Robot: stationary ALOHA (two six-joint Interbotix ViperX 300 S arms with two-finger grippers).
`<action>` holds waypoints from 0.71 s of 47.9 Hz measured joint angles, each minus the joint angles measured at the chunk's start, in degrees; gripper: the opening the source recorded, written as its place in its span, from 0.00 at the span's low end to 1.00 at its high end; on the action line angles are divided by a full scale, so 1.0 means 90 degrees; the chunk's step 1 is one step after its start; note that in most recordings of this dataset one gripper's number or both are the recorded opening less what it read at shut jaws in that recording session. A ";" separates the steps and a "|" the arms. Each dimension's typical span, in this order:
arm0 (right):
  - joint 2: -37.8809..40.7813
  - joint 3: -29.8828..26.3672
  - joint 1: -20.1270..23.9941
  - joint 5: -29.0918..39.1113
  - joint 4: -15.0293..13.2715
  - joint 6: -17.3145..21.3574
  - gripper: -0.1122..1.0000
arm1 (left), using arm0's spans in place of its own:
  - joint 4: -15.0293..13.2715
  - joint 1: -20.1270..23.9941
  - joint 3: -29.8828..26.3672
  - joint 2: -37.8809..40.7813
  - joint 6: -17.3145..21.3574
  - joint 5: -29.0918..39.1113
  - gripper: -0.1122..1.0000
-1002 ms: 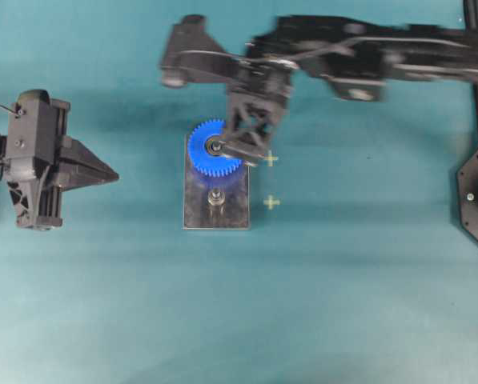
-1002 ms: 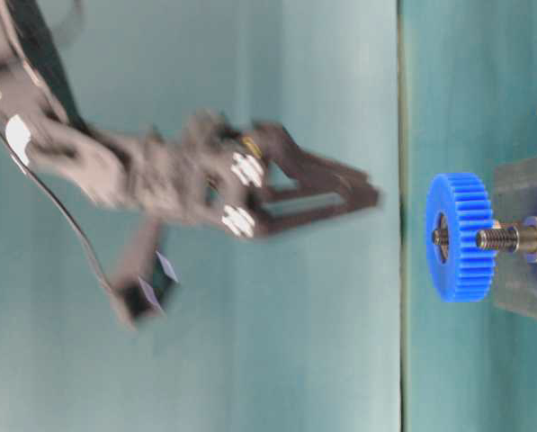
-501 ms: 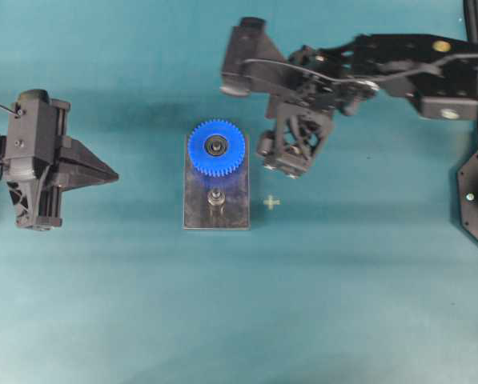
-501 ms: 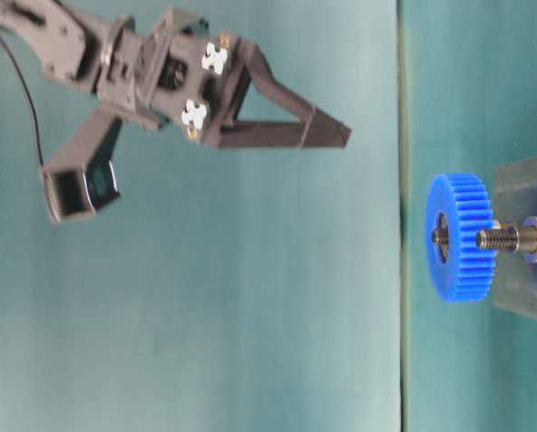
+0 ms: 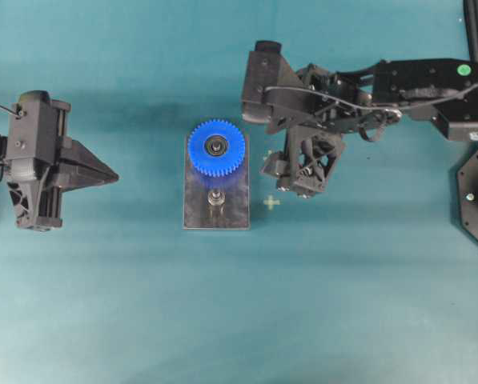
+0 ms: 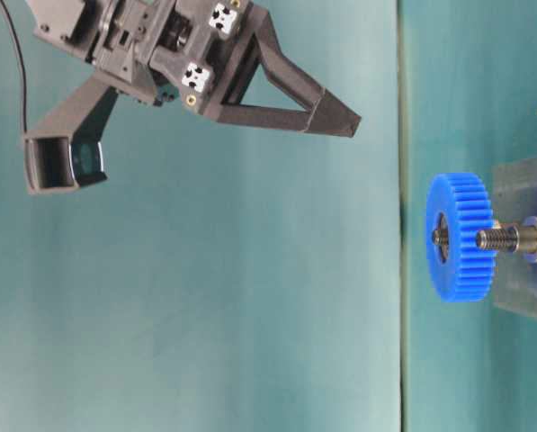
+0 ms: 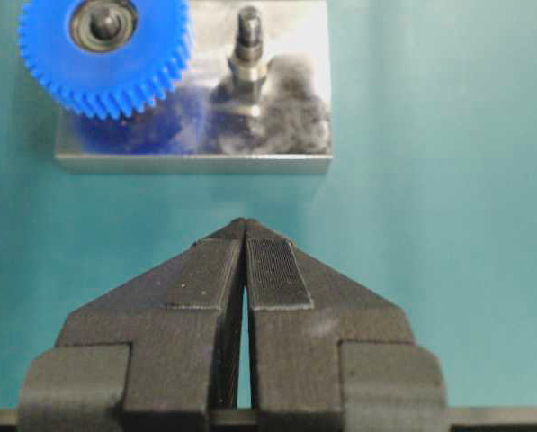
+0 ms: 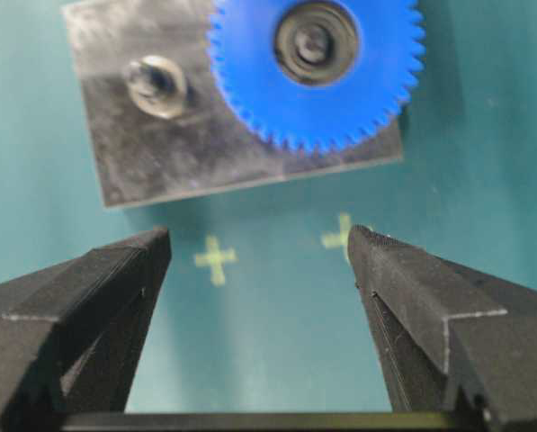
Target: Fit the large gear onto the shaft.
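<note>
The bright blue toothed plastic gear is sitting over one thin silvery peg on the dark grey metal plate, apparently not pressed fully home; any knock could be tilting it. The right gripper is hanging beside the plate, jaws wide and empty. The left gripper is resting closed, holding nothing. Teal cloth is covering the table.

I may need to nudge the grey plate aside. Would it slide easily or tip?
The grey plate looks like thick solid metal lying flat, so probably heavy and unlikely to tip. On the teal cloth it would likely drag, carrying the large gear along.
</note>
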 measured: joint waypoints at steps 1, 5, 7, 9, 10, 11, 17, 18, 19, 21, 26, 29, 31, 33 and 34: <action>-0.0010 0.0029 0.0000 -0.0029 0.0000 0.0000 0.87 | 0.0000 0.0010 0.0000 0.0000 0.0000 0.0000 0.10; -0.0049 0.0107 0.0000 -0.0156 0.0000 0.0000 0.87 | 0.0000 0.0000 -0.0010 -0.0010 0.0000 0.0000 0.10; -0.0059 0.0146 0.0010 -0.0225 0.0000 0.0000 0.87 | -0.0010 0.0000 0.0000 -0.0010 0.0000 -0.0010 0.10; -0.0088 0.0205 0.0020 -0.0322 0.0000 0.0000 0.87 | 0.0000 0.0000 0.0000 -0.0010 0.0000 -0.0020 0.10; -0.0098 0.0244 0.0020 -0.0361 0.0000 0.0000 0.87 | 0.0000 0.0000 0.0000 -0.0010 0.0000 -0.0020 0.10; -0.0098 0.0273 0.0029 -0.0410 0.0000 0.0000 0.87 | -0.0010 0.0000 0.0000 -0.0020 0.0000 -0.0029 0.10; -0.0146 0.0430 0.0049 -0.0684 0.0000 -0.0010 0.87 | 0.0000 0.0000 0.0039 -0.0029 0.0000 -0.0059 0.10; -0.0146 0.0459 0.0068 -0.0723 0.0000 0.0000 0.87 | 0.0000 0.0010 0.0039 -0.0039 0.0000 -0.0059 0.10; -0.0146 0.0488 0.0078 -0.0762 0.0000 -0.0010 0.87 | 0.0000 0.0000 0.0039 -0.0039 0.0000 -0.0059 0.10; -0.0166 0.0527 0.0098 -0.0840 0.0000 -0.0010 0.87 | 0.0000 0.0000 0.0039 -0.0039 0.0000 -0.0059 0.10; -0.0166 0.0625 0.0146 -0.1006 0.0000 0.0000 0.87 | 0.0000 0.0000 0.0039 -0.0029 0.0000 -0.0059 0.10; -0.0166 0.0664 0.0146 -0.1084 0.0000 -0.0010 0.87 | 0.0000 0.0000 0.0039 -0.0029 0.0000 -0.0068 0.10; -0.0166 0.0713 0.0146 -0.1152 0.0000 0.0000 0.87 | 0.0000 0.0000 0.0039 -0.0020 0.0000 -0.0068 0.10; -0.0166 0.0762 0.0156 -0.1240 0.0000 0.0000 0.87 | 0.0000 0.0000 0.0039 -0.0020 0.0000 -0.0068 0.10; -0.0166 0.0791 0.0156 -0.1279 0.0000 0.0000 0.87 | 0.0000 0.0000 0.0039 -0.0020 0.0000 -0.0068 0.10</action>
